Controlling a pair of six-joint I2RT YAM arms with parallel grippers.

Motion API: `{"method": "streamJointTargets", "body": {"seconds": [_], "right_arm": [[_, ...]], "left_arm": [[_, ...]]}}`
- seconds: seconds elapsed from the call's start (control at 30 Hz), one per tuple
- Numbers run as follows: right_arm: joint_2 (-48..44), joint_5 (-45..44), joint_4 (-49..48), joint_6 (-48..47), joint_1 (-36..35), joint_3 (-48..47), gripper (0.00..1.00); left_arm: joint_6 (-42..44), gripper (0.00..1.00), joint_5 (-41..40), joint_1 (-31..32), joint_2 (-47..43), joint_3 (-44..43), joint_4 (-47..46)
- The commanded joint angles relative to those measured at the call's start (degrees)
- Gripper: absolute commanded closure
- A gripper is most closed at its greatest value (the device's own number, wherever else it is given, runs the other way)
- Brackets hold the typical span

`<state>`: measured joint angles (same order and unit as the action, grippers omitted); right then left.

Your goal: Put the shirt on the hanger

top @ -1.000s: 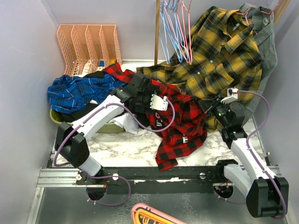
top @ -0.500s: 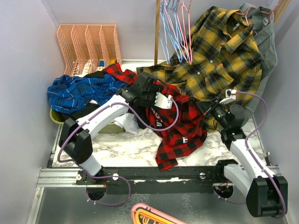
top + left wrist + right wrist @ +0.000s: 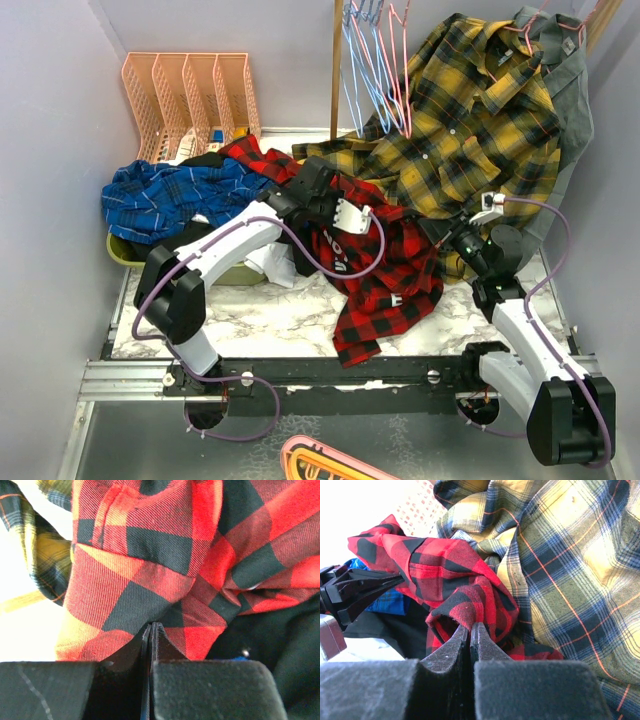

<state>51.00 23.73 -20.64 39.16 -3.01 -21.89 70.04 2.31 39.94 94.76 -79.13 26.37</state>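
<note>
Left gripper: black fingers shut on nothing, just at a fold of twill-weave red-and-black plaid. Right gripper: clamped on a bunched fold of the same shirt. The shirt lies crumpled on the marble-pattern table between the arms, its far edge against the yellow plaid shirt. Since a second ago, the left arm has edged rightward and the right has barely moved. White block letters are creased and unreadable.

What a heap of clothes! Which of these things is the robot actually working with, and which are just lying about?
In the job: red-and-black plaid shirt, pinched by right fingers; pink-red wire hanger.
Lying about: yellow plaid shirt, blue plaid shirt, light blue hangers, orange file rack.
</note>
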Motion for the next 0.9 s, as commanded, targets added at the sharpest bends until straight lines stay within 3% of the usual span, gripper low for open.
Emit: {"method": "streamJointTargets", "body": {"seconds": [0.0, 0.17, 0.23, 0.37, 0.53, 0.57, 0.6, 0.63, 0.87], "right_arm": [[-0.12, 3.23, -0.73, -0.24, 0.11, -2.1, 0.99], [-1.36, 5.78, 2.44, 0.58, 0.1, -4.88, 0.99], [-2.2, 5.44, 3.15, 0.72, 0.1, -5.04, 0.99], [-2.57, 5.54, 3.28, 1.09, 0.1, -4.75, 0.99], [-3.1, 5.84, 3.24, 1.96, 0.11, -4.16, 0.99], [-3.3, 5.83, 3.35, 2.07, 0.11, -4.09, 0.99], [-3.56, 5.81, 3.52, 2.2, 0.11, -4.0, 0.99], [-3.94, 5.79, 3.77, 2.26, 0.1, -3.95, 0.99], [-6.72, 5.11, 6.82, 1.44, 0.1, -4.13, 0.99]], "left_arm": [[-0.95, 1.0, 1.4, 0.4, -1.86, -6.26, 8.61], [-4.01, 1.0, 5.89, -0.43, -3.59, -15.71, 22.62], [-3.14, 0.99, 5.26, -1.05, -3.98, -15.6, 23.51], [1.48, 0.89, 6.82, -3.44, -4.24, -15.91, 25.3], [9.46, 0.86, 7.1, -8.47, -4.74, -12.25, 18.57], [11.42, 0.75, 9.03, -9.89, -4.62, -12.13, 18.36], [13.27, 0.53, 10.81, -11.39, -4.67, -11.96, 18.27], [13.87, 0.45, 11.62, -12.29, -4.67, -11.85, 17.76], [15.93, 0.46, 11.41, -13.48, -3.81, -11.02, 16.58]]}}
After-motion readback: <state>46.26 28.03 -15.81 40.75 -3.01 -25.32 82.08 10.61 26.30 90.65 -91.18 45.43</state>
